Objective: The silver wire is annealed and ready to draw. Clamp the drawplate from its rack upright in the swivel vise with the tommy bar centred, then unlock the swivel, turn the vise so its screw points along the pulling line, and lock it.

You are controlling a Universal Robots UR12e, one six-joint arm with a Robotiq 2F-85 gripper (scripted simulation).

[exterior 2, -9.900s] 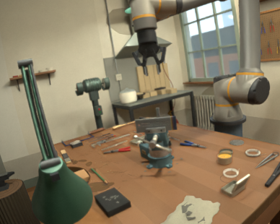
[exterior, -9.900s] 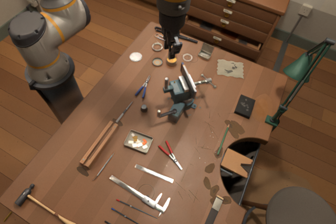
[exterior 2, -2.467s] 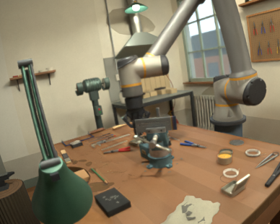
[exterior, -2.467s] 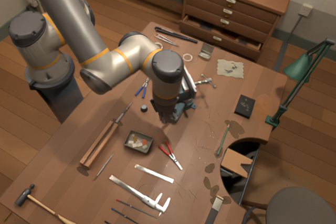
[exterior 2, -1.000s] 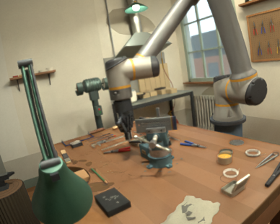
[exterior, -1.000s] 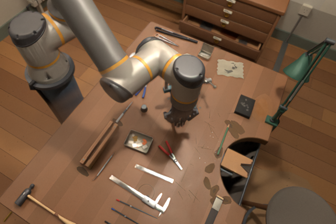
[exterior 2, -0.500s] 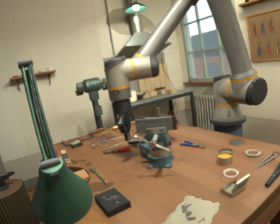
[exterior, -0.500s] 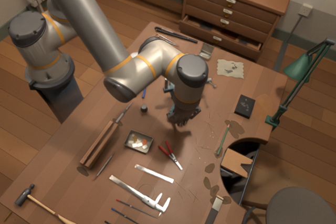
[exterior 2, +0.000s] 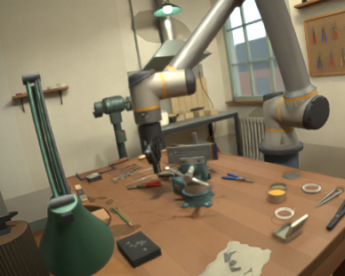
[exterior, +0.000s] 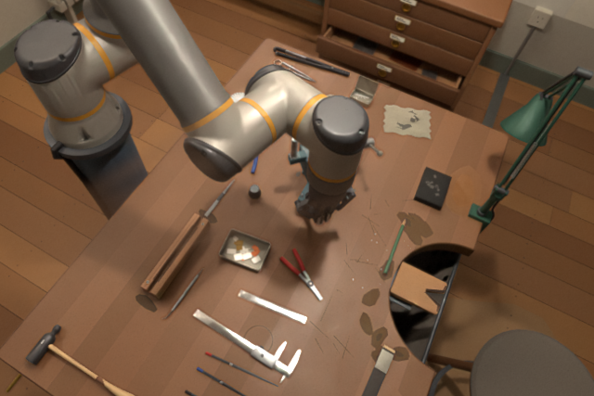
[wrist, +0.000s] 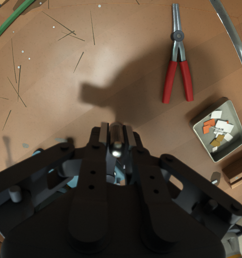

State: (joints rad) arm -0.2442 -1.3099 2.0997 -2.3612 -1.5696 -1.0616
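In the middle of the bench the teal swivel vise (exterior 2: 192,187) stands with the grey drawplate (exterior 2: 191,154) upright in its jaws, and its steel tommy bar (exterior 2: 184,172) sticks out across the screw toward my side. My gripper (wrist: 117,134) points down at the vise's screw end and is closed on the tommy bar (wrist: 116,144), whose rounded steel end shows between my fingers. In the side camera my wrist (exterior: 331,176) hides most of the vise. The empty wooden rack (exterior: 175,253) lies on the bench's left side.
Red-handled pliers (exterior: 301,271) and a small tray of scraps (exterior: 244,250) lie just beyond the gripper. A green pencil (exterior: 394,245) and a dark block (exterior: 433,187) lie to the right. The green lamp (exterior 2: 59,209) stands at the bench's corner, by the round cut-out.
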